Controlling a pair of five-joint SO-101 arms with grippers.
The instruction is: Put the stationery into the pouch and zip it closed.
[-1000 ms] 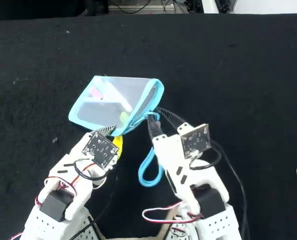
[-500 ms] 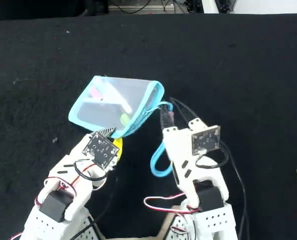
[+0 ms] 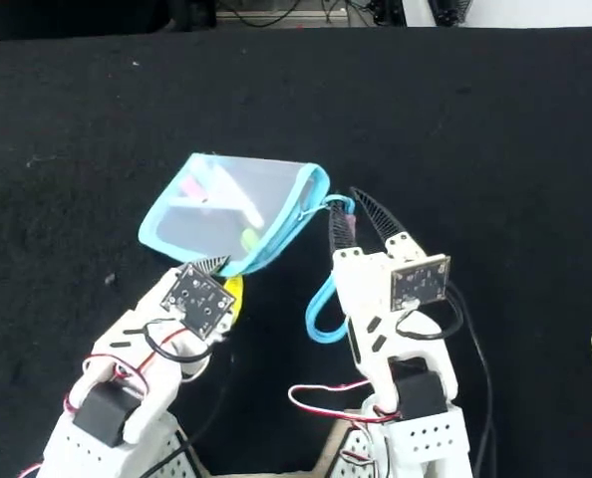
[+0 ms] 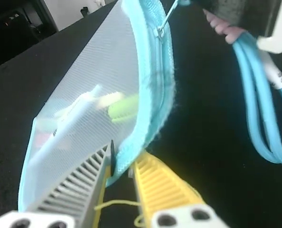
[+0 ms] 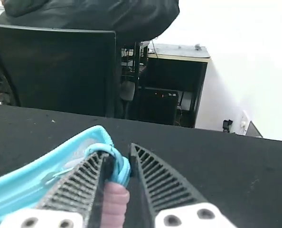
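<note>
Zipping had progressed: right jaws, clamped on the strap [image 4: 259,95], had drawn it rightward along the pouch [image 3: 226,204] mouth within a second; left jaws gripped its near corner, stationery [image 4: 122,107] inside. Closure looked nearly finished.

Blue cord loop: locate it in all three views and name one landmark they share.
High view: the blue cord loop trails from the right gripper, right of the pouch.
Left wrist view: the loop lies beyond the pouch's zippered side, apart from it.
Right wrist view: the loop is held between the right gripper's jaws.
Shared landmark: the pouch's blue zipper edge.
</note>
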